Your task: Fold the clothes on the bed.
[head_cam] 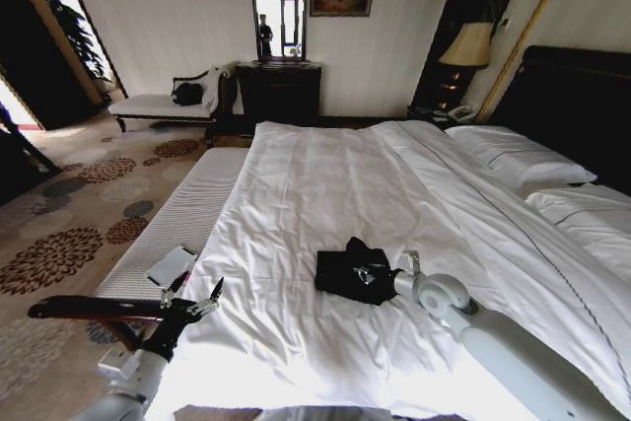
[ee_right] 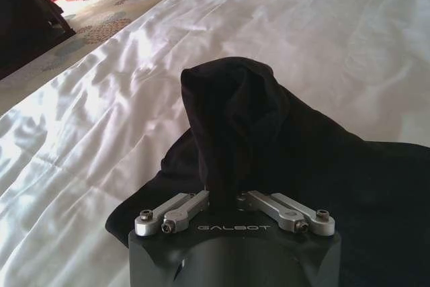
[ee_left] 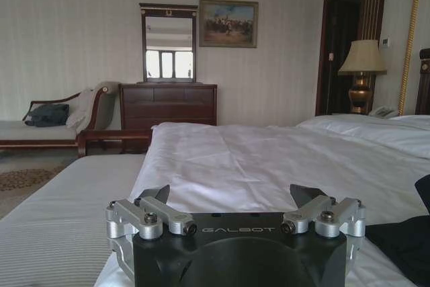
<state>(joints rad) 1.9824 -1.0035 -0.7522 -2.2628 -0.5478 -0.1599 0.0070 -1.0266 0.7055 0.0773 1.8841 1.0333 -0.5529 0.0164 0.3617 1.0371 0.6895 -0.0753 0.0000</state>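
Observation:
The clothes, a black T-shirt [head_cam: 345, 268], lie bunched on the near middle of the bed [head_cam: 325, 175] with its white duvet. My right gripper [head_cam: 380, 274] sits at the shirt's right edge, shut on a fold of it. In the right wrist view the pinched fabric [ee_right: 235, 112] rises in a peak above the gripper [ee_right: 225, 196], with white duvet [ee_right: 302, 25] beyond. My left gripper [head_cam: 197, 295] hovers open at the bed's left edge, well left of the shirt. In the left wrist view it [ee_left: 230, 196] holds nothing, and the shirt [ee_left: 403, 240] shows at the side.
A pale cushioned bench [head_cam: 187, 204] runs along the bed's left side, with a white flat object [head_cam: 170, 266] on its near end. Pillows [head_cam: 518, 160] and a lamp [head_cam: 468, 46] are at the right. A dresser [head_cam: 279, 91] and a chaise with a dark bag [head_cam: 186, 94] stand by the far wall.

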